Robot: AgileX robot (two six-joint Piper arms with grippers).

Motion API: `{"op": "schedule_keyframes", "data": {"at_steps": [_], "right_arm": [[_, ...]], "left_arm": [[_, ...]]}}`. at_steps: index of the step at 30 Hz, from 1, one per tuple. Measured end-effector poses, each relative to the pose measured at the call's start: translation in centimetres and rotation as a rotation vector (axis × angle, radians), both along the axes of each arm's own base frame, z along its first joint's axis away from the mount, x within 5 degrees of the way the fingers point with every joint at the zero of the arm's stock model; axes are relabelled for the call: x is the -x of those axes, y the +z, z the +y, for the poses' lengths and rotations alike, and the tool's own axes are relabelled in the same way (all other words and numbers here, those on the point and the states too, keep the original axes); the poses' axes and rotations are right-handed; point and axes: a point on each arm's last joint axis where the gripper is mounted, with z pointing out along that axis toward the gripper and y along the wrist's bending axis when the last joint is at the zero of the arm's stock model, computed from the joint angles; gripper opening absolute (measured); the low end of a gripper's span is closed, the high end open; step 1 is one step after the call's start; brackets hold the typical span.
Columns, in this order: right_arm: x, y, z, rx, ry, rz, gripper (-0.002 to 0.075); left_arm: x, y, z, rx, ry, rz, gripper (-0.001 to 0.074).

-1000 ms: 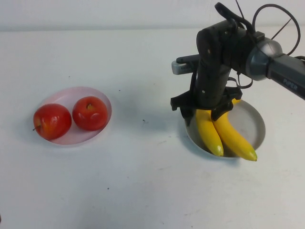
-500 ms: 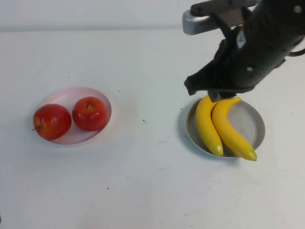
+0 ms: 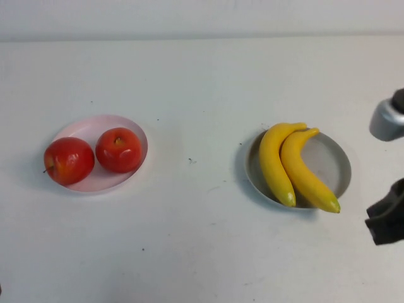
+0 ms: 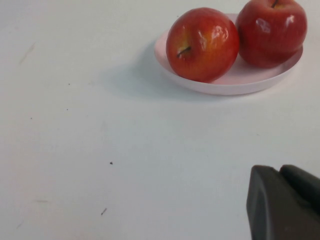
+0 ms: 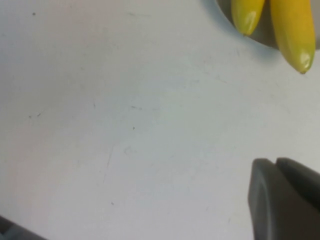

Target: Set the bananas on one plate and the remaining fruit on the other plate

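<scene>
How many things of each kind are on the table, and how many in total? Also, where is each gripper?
Bananas: 2
Apples: 2
Plates (pink plate, grey plate): 2
Total: 6
Left gripper: above bare table near the pink plate.
Right gripper: right of the grey plate.

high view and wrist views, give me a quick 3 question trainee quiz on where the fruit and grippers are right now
1. True or false: both bananas lie on the grey-blue plate.
2. What sits on the pink plate? A) one apple B) two apples C) a banana
3. Fill in: the right gripper is over bare ____, off the plate, fingers together; the left gripper, also shut, sits near the apples.

Key: 1 true; 2 B; 3 table.
</scene>
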Motion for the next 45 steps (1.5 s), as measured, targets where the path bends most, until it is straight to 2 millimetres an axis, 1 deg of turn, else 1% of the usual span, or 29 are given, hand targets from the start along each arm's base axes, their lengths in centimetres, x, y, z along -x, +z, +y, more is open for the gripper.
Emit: {"op": "schedule_keyframes", "data": {"at_steps": [3,6,10,13,15,17,19,21,25,26,30,32,36,42,45], "right_arm": [[1.6,0.6,-1.1,-0.023,0.001,-0.010,-0.0015],[2.4,1.1,-2.0,-0.026,0.000,-0.034,-0.0015],[2.9,1.4,-2.3,-0.020,0.031,-0.059,-0.0015],[2.3,0.7,-2.2,-0.023,0.038,-0.127,-0.0015],[1.6,-0.6,-2.3,-0.024,0.034,-0.198,-0.0015],[0.9,-2.6,-3.0,-0.050,-0.007,-0.282,-0.0015],[0.4,-4.9,-4.3,-0.084,-0.077,-0.379,-0.0015],[0.6,-7.7,-6.1,-0.106,-0.152,-0.478,-0.0015],[2.6,-12.6,-8.8,-0.133,-0.254,-0.647,-0.0016],[3.3,-13.5,-9.3,-0.142,-0.275,-0.694,-0.0015],[5.7,-16.0,-10.5,-0.172,-0.344,-0.856,-0.0015],[6.5,-16.4,-10.9,-0.175,-0.378,-0.922,-0.0015],[7.5,-16.1,-11.3,-0.184,-0.423,-0.985,-0.0015],[9.1,-16.5,-11.4,-0.194,-0.413,-0.989,-0.0015],[9.3,-16.8,-11.4,-0.196,-0.403,-0.966,-0.0015]], "left_arm": [[0.0,0.0,0.0,0.000,0.000,0.000,0.0004],[0.0,0.0,0.0,0.000,0.000,0.000,0.0004],[0.0,0.0,0.0,0.000,0.000,0.000,0.0004],[0.0,0.0,0.0,0.000,0.000,0.000,0.0004],[0.0,0.0,0.0,0.000,0.000,0.000,0.0004],[0.0,0.0,0.0,0.000,0.000,0.000,0.0004],[0.0,0.0,0.0,0.000,0.000,0.000,0.0004],[0.0,0.0,0.0,0.000,0.000,0.000,0.0004],[0.0,0.0,0.0,0.000,0.000,0.000,0.0004],[0.0,0.0,0.0,0.000,0.000,0.000,0.0004],[0.0,0.0,0.0,0.000,0.000,0.000,0.0004],[0.0,0.0,0.0,0.000,0.000,0.000,0.0004],[0.0,0.0,0.0,0.000,0.000,0.000,0.0004],[0.0,0.0,0.0,0.000,0.000,0.000,0.0004],[0.0,0.0,0.0,0.000,0.000,0.000,0.0004]]}}
